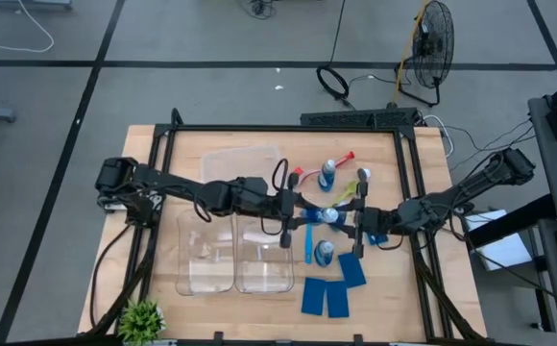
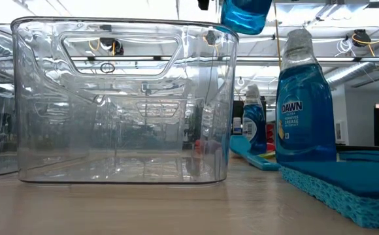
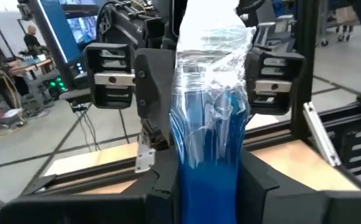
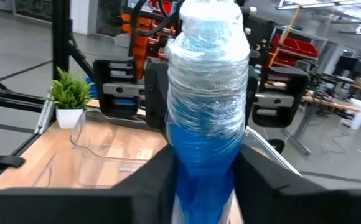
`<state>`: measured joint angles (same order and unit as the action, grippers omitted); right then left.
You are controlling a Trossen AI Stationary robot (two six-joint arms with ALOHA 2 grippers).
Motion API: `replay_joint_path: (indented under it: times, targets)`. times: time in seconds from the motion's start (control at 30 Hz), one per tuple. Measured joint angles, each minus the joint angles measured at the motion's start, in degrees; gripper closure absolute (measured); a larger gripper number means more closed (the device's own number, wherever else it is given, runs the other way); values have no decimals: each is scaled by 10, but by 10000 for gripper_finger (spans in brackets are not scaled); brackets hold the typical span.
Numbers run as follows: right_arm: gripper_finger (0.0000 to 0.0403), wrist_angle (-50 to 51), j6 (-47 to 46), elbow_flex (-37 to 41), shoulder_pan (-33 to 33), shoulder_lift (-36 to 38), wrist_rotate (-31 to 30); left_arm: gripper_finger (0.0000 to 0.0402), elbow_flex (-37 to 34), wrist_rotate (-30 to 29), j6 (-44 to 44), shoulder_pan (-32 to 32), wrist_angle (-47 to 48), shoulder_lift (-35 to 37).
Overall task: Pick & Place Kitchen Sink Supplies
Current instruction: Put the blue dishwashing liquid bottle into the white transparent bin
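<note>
You have both arms meeting over the middle of the table, just beside the right-hand clear bin (image 1: 264, 258). Between them a small bottle of blue dish soap (image 1: 329, 216) hangs in the air (its neck wrapped in clear film). The left gripper (image 3: 208, 180) has its fingers closed against the bottle's sides, and the right gripper (image 4: 205, 180) is opening to let go of the same bottle on the opposite side — each wrist view shows the other arm's gripper just behind the bottle. In the low view only the bottle's blue base shows, above the bin's far corner.

Relative to that bin: a second soap bottle (image 1: 326, 252) stands on the table just beyond its right wall, a third (image 1: 327, 173) stands farther back, and a blue brush (image 1: 309, 245) lies beside the bin's right wall. Three flat blue sponges (image 1: 327, 293) lie near its front right corner — two side by side, one tilted behind them. A red-handled brush (image 1: 341, 157) and a yellow-green one (image 1: 360, 178) lie near the third bottle. A second clear bin (image 1: 205, 255) touches the first on its left, and a small potted plant (image 1: 141, 319) sits well off toward the front left.
</note>
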<state>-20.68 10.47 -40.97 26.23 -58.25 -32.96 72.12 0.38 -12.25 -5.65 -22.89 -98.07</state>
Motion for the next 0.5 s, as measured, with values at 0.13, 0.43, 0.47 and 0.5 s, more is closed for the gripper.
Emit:
replay_joint_path:
  times: [0.13, 0.43, 0.47, 0.5]
  targets:
    - [176, -5, -21, 0, 0, 0, -37, 310, 0, -47, -10, 1, 57, 51]
    - [93, -1, -22, 0, 6, 0, -43, 310, -29, -223, 9, 25, 271, 195]
    - [93, -1, -22, 0, 6, 0, -43, 310, -46, -223, 15, 35, 272, 214]
    - [94, -1, -22, 0, 6, 0, -43, 310, -69, -223, 21, 46, 270, 236]
